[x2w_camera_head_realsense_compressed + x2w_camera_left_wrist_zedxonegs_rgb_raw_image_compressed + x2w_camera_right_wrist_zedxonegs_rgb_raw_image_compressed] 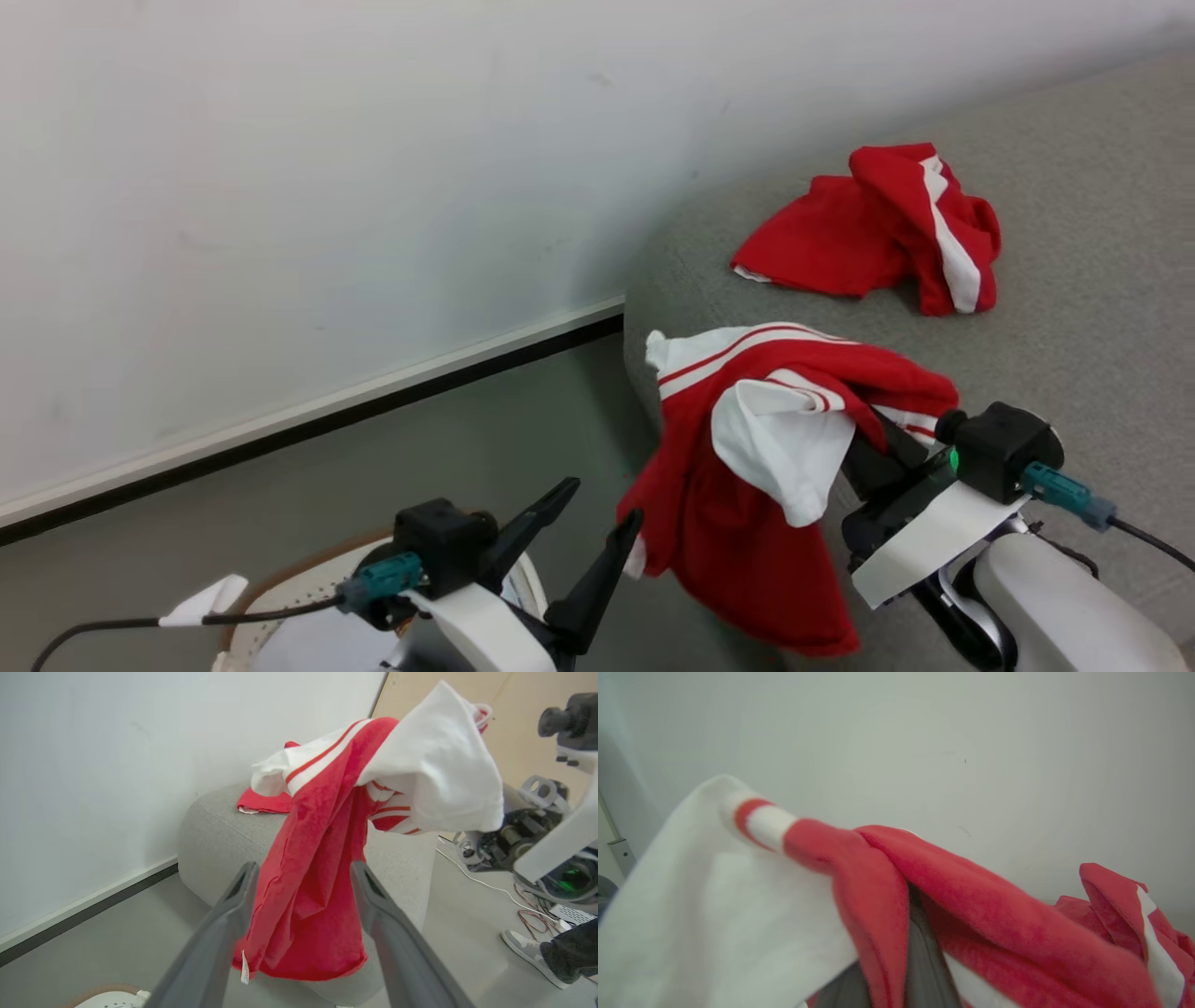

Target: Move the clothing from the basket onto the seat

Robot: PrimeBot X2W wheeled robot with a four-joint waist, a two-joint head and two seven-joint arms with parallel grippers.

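Done: one red garment (868, 233) lies crumpled on the seat (1074, 280).
In hand: my right tool (878, 448) grips a second garment (747, 467), which hangs over the seat's rounded edge and is not yet laid down.
Other arm: my left tool (603, 499) is spread wide and holds nothing, above the basket (299, 569).
Left: release it; whether the basket holds more, I cannot tell.
Look: soft red cloth, white stripes, white sleeve.
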